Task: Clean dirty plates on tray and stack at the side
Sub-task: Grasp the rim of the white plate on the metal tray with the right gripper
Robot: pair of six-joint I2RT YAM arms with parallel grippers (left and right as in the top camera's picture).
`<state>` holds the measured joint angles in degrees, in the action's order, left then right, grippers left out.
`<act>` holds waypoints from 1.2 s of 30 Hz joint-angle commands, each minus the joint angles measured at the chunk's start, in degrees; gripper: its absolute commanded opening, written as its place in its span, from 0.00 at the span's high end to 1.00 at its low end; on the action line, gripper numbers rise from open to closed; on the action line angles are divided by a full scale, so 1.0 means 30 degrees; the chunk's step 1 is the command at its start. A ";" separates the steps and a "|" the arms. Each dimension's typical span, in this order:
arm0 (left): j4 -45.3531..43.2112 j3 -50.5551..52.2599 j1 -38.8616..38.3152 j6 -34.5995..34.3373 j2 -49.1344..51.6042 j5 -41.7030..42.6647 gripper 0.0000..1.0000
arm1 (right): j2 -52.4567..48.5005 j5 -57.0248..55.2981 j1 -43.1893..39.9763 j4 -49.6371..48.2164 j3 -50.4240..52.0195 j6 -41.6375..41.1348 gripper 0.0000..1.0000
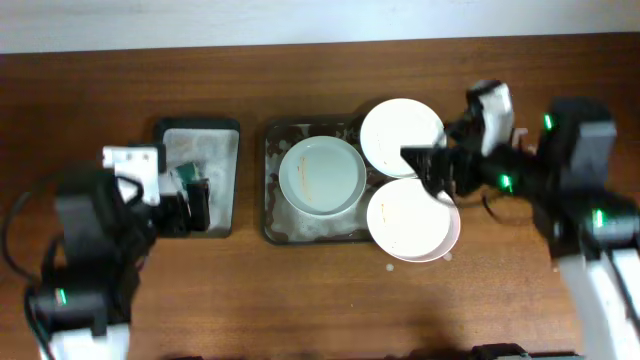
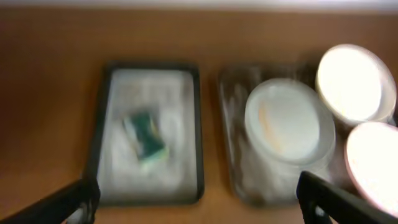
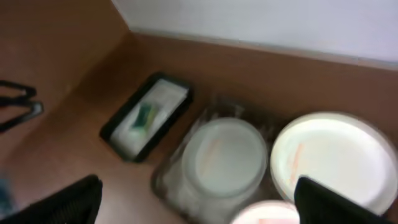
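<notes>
The grey foamy tray holds one white plate with a faint orange streak. A second plate lies over the tray's far right corner. A third plate, with an orange smear, overhangs the tray's near right side. My right gripper hovers open between the two right-hand plates, empty. Over the small tray's near end my left gripper is open and holds nothing. The left wrist view shows the tray and all three plates, blurred. The right wrist view shows the tray's plate and a smeared plate.
A smaller dark tray with white foam and a green sponge sits left of the big tray. Bare wooden table surrounds both. The table's far edge meets a white wall.
</notes>
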<state>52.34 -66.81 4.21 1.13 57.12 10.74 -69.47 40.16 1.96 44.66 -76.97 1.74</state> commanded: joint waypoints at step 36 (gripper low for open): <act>0.3570 -0.4350 0.0080 -0.0146 0.7570 -0.1239 0.03 | -1.7937 -1.3107 0.7009 0.2382 -0.6018 -1.0338 0.66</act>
<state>63.18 -78.98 4.21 0.99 79.68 7.46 -122.15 1.48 22.98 51.13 -94.30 -27.33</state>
